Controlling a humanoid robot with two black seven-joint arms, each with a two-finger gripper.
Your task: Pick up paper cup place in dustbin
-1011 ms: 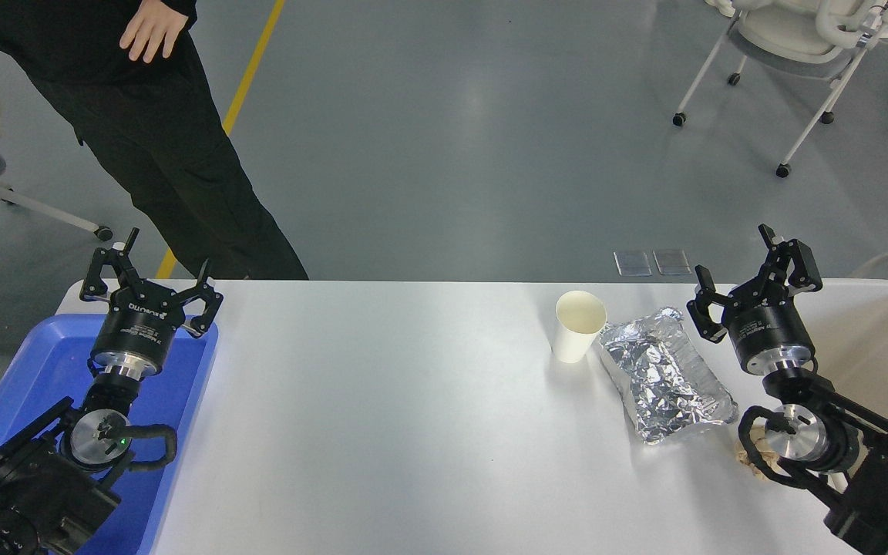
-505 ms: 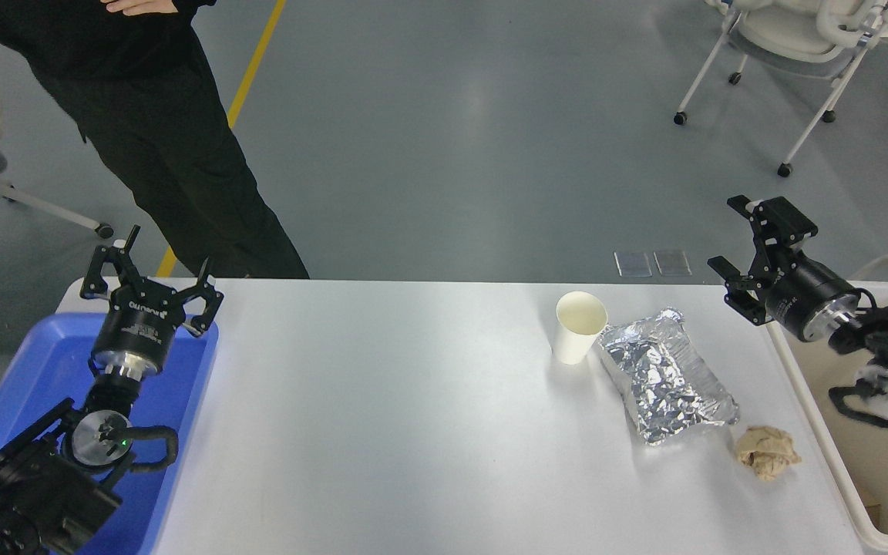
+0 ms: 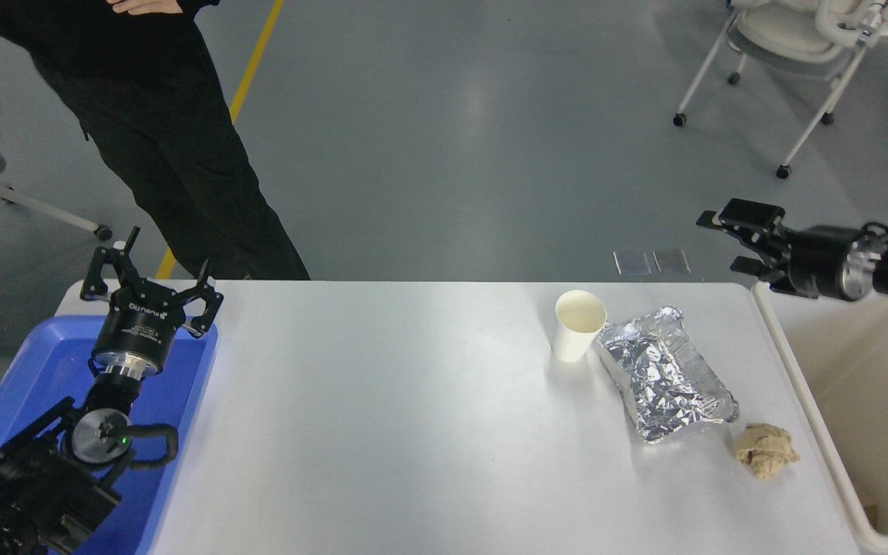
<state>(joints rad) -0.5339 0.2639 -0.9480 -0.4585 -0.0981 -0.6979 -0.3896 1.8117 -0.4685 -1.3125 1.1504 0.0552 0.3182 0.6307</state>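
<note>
From my seat, the paper cup [image 3: 580, 324] stands upright on the white table [image 3: 382, 432], right of centre in the frame and near the table's far edge, its open mouth showing a cream inside. Nothing has hold of it. Just to its right, touching or nearly touching its side, lies a crinkled silver foil packet [image 3: 667, 375], stretched toward the lower right. Below the packet's lower end sits a crumpled tan paper ball [image 3: 766, 452], close to the table's right edge.

The dustbin [image 3: 814, 432] fills the right edge of the frame, its thick pale rim running down beside the table.

My right gripper [image 3: 738, 240] hangs at the upper right, above the dustbin's far corner and well apart from the cup, pointing toward the left of the frame. I see two fingers with a gap between them, so it looks parted, and it carries nothing.

My left gripper [image 3: 149, 276] is parked at the lower left over a blue tray [image 3: 35, 362], its fingers spread wide and holding nothing.

A person in black clothing [image 3: 151, 131] stands beyond the table at the upper left. A white wheeled chair [image 3: 791, 46] stands on the grey floor at the upper right.
</note>
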